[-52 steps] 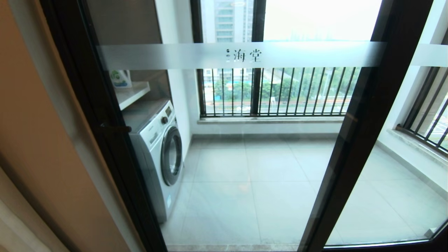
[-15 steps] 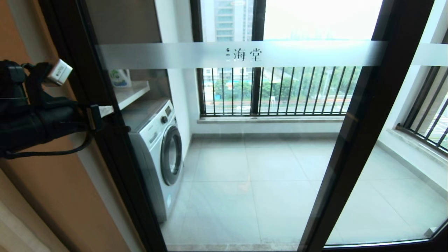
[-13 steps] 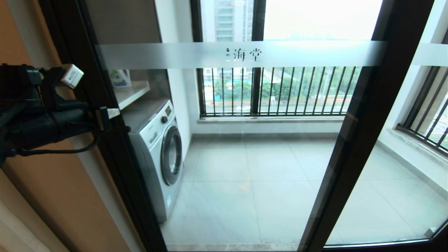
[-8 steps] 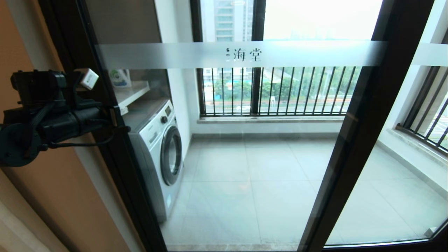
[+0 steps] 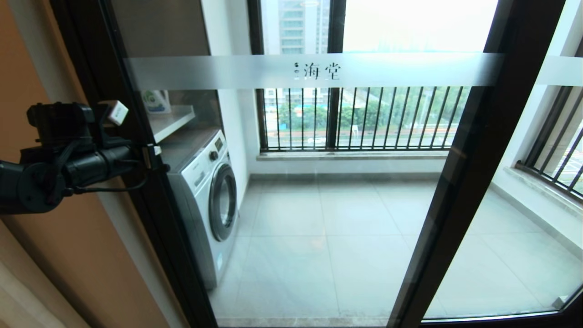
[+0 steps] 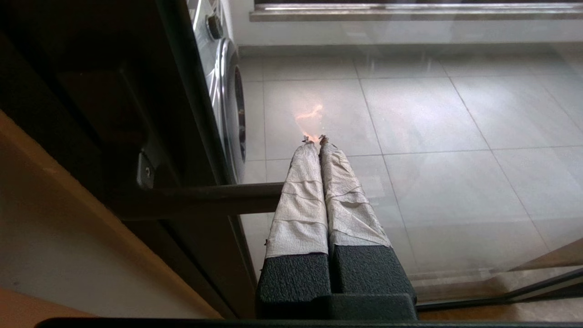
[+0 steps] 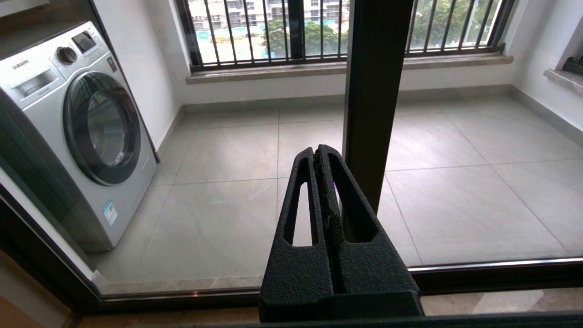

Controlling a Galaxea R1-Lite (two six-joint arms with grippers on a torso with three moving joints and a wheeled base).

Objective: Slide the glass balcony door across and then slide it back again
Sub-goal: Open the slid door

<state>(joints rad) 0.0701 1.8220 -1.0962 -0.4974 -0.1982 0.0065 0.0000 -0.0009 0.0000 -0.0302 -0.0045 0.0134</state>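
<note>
Nearest me, the left gripper (image 5: 152, 150) has come in from the wall side over the last second or so and now sits right at the door handle (image 6: 205, 199). Its wrapped fingers (image 6: 303, 191) are pressed flat together with nothing between them, lying across the handle's bar on the side away from the frame. That looks to me like it is set to hook or push the handle rather than grasp it. The glass balcony door (image 5: 319, 191) has not budged: its handle edge is against the frame by the wall, so the first slide is not yet begun. The right gripper (image 7: 321, 157) hangs low, off beyond the handle towards the middle post, fingers closed and empty. Beyond the handle, through the glass, stands the washing machine (image 5: 207, 196).
</note>
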